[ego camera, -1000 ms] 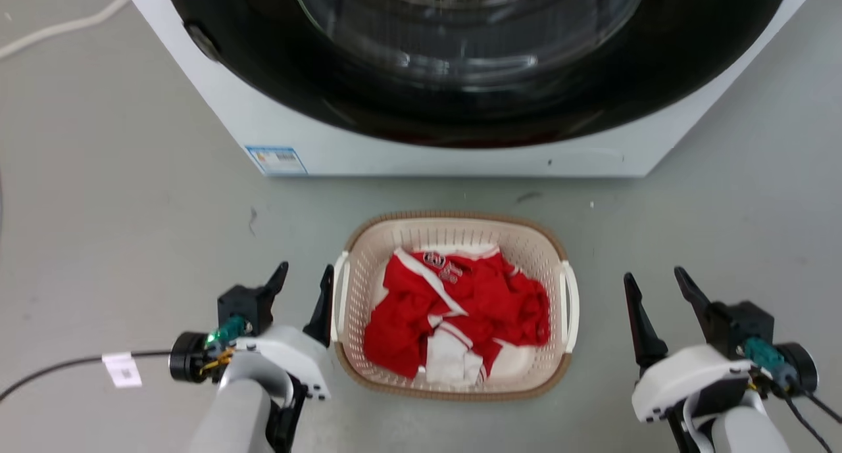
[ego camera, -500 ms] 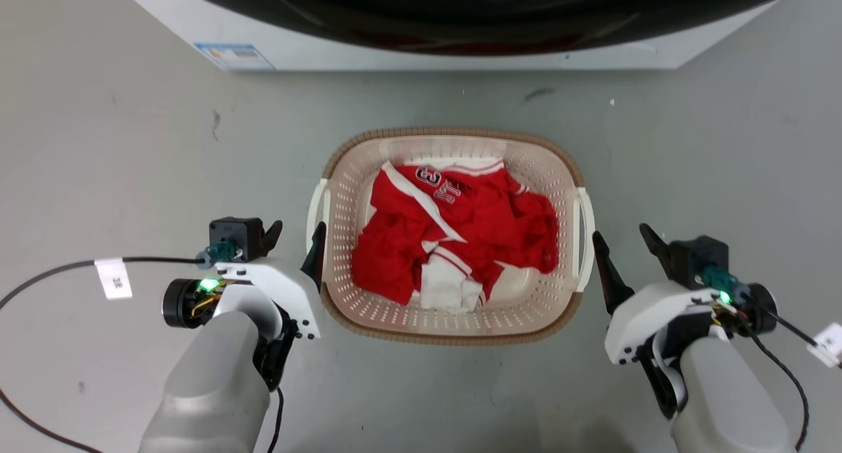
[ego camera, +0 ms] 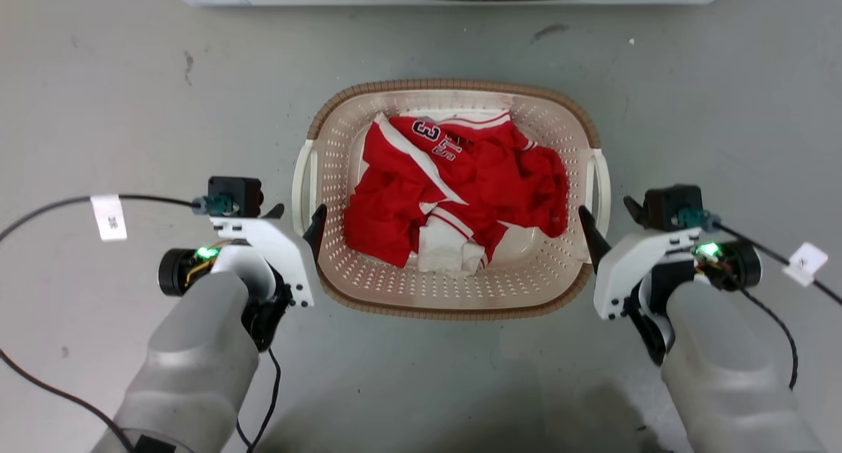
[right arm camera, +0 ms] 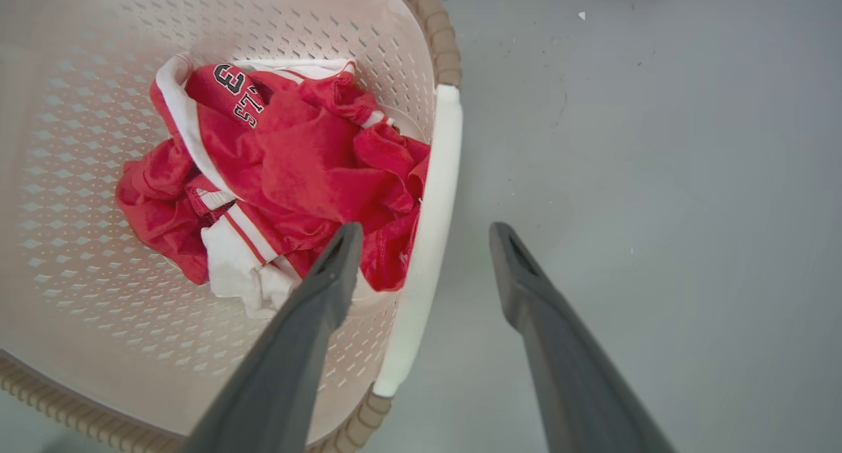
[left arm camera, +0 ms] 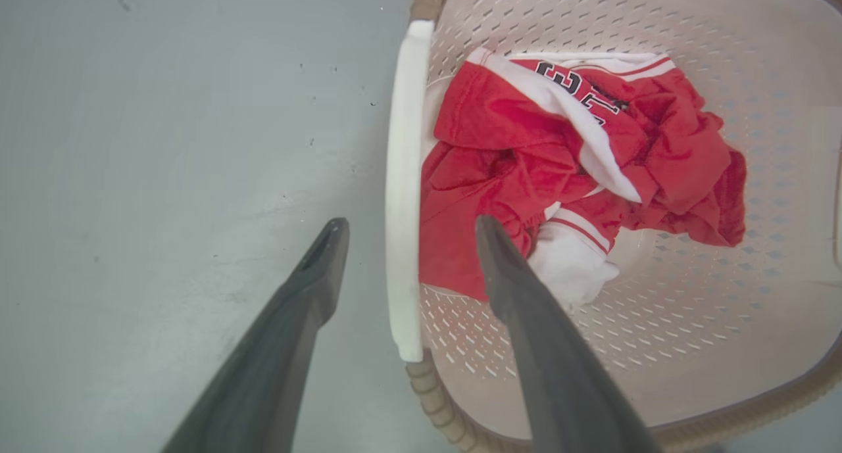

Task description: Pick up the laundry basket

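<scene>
My left gripper [ego camera: 298,210] is wide open and empty, its fingers astride the near end of the left handle [left arm camera: 402,177]. The laundry basket [ego camera: 454,85] sits on the floor [ego camera: 131,111] between both arms, and its handles run near-to-far. My right gripper [ego camera: 605,205], equally open and empty, straddles the right handle [right arm camera: 431,229].

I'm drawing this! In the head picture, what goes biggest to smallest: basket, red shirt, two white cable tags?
1. laundry basket
2. red shirt
3. left cable tag and right cable tag: too alike to rank.
</scene>
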You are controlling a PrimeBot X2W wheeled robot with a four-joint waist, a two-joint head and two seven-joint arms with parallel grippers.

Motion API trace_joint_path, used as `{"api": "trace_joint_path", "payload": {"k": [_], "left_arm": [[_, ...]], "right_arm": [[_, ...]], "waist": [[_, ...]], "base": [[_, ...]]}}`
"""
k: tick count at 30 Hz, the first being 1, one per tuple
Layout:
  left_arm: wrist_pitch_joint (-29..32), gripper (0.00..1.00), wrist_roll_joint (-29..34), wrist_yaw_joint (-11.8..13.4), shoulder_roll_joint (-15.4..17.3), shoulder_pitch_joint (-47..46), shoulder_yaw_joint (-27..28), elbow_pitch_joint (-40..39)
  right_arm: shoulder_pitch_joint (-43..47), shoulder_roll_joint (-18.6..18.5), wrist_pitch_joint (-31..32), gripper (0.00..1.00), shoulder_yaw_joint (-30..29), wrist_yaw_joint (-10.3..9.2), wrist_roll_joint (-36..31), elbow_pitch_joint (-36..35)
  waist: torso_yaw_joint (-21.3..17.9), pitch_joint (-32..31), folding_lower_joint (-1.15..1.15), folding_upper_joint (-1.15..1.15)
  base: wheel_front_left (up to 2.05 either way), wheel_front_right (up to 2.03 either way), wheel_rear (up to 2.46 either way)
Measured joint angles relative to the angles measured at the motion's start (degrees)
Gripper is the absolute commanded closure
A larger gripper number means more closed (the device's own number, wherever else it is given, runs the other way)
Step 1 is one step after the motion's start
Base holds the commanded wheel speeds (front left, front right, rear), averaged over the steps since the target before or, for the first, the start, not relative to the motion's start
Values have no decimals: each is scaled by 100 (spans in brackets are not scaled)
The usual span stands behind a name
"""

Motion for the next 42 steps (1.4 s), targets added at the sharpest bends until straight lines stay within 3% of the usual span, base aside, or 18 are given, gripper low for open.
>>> {"api": "trace_joint_path", "payload": {"k": [17,18,19,20,35,42], "left_arm": [[700,0,-1170,0,244,-829,-1037,154],[754,48,-1248,0,241,-855,-1087,160],[778,100,-1312,0,241,-877,-1133,158],[811,100,-1384,0,241,-897,-1172,153],[1040,100,-2182,-12,254,-971,-1892,80],[1285,100,-2540,-9,237,-956,-2151,138]], "right_arm": [[-1250,0,200,0,111,1,-105,1062],[-1294,0,199,0,102,1,-104,1093],[-1338,0,202,61,100,1,-104,1137],[-1365,0,203,100,98,0,-105,1171],[-1530,4,263,100,170,-9,-67,1584],[-1541,-5,608,100,342,-10,48,1706]], "waist": [[110,740,0,0],[120,765,0,0],[130,788,0,0],[140,806,0,0],[173,739,0,0],[189,445,0,0]], "base": [[0,0,0],[0,0,0],[0,0,0],[0,0,0],[0,0,0],[0,0,0]]}}
